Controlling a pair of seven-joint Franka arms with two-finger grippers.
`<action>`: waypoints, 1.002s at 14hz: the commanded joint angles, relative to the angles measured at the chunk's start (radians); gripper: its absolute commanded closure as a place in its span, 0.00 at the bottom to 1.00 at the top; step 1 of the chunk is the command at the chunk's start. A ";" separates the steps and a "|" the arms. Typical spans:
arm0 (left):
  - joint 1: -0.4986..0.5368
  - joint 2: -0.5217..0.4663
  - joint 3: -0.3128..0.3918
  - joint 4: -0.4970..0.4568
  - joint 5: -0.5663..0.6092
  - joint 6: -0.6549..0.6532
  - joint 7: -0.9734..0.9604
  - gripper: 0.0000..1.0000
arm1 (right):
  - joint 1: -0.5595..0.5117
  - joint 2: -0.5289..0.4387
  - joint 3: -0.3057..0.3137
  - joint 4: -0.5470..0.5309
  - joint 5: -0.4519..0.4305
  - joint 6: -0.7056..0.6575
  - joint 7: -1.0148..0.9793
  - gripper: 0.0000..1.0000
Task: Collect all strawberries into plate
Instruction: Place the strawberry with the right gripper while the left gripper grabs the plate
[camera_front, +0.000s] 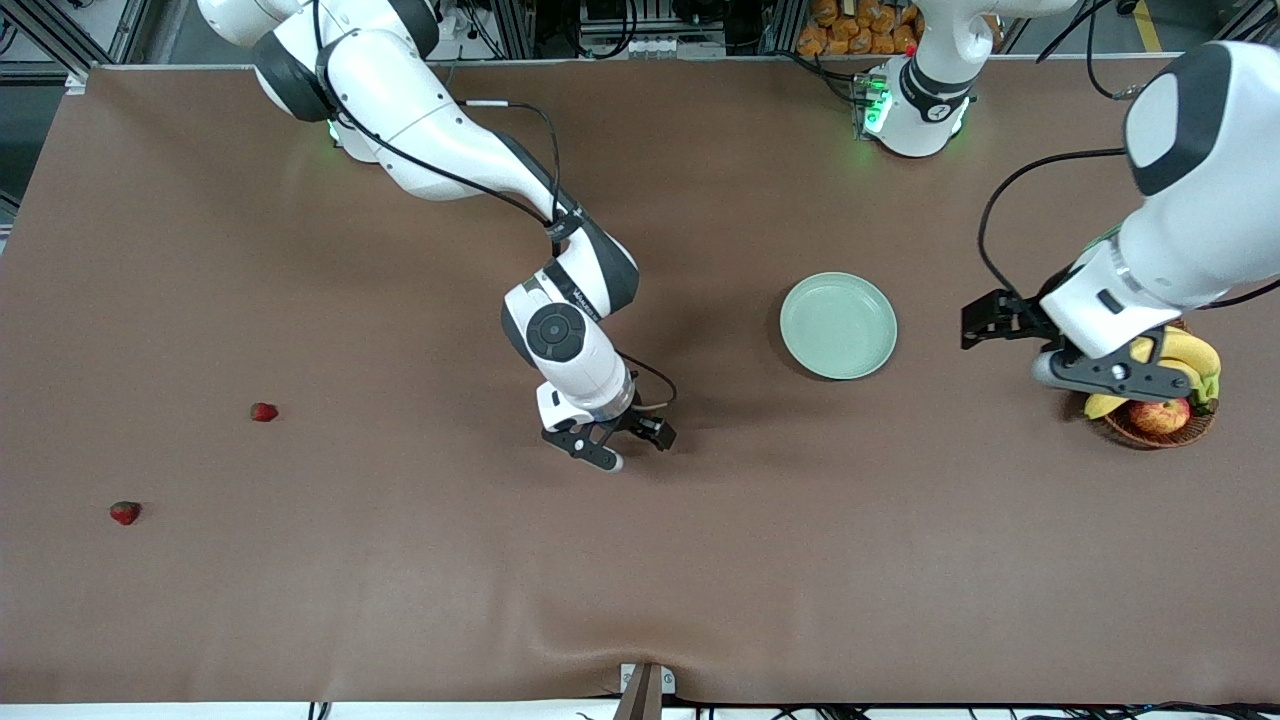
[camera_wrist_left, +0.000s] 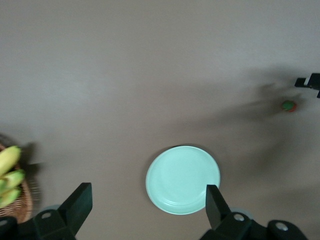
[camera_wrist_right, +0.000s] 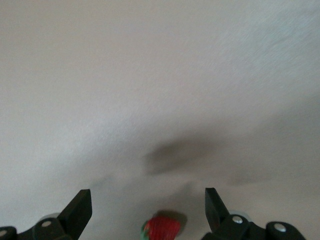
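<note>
- One strawberry (camera_wrist_right: 161, 228), red with a green cap, lies on the table between the spread fingers of the right gripper (camera_front: 618, 445), which hangs bent down over it, nearer the front camera than the plate (camera_front: 838, 325).
- Two more strawberries (camera_front: 264, 412) (camera_front: 125, 513) lie toward the right arm's end.
- The plate, round, smooth and pale green, holds nothing.
- The left gripper (camera_front: 985, 320) is moving, fingers apart, high up near a wicker basket (camera_front: 1160, 425) of fruit.
- A brown cloth covers the table (camera_front: 400, 560).

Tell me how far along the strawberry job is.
Nothing is done: the plate is empty. The right gripper, open, is over a strawberry, not gripping it. Two strawberries lie toward the right arm's end. The left gripper is moving, open, near the basket.
</note>
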 joint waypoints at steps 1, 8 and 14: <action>-0.052 0.062 0.003 0.039 -0.031 0.007 -0.069 0.00 | -0.052 -0.081 -0.007 -0.005 -0.020 -0.136 0.007 0.00; -0.193 0.150 0.004 0.052 -0.030 0.139 -0.296 0.00 | -0.115 -0.179 -0.209 -0.042 -0.021 -0.452 -0.203 0.00; -0.299 0.258 0.004 0.053 -0.027 0.297 -0.376 0.00 | -0.179 -0.391 -0.368 -0.326 -0.021 -0.484 -0.496 0.00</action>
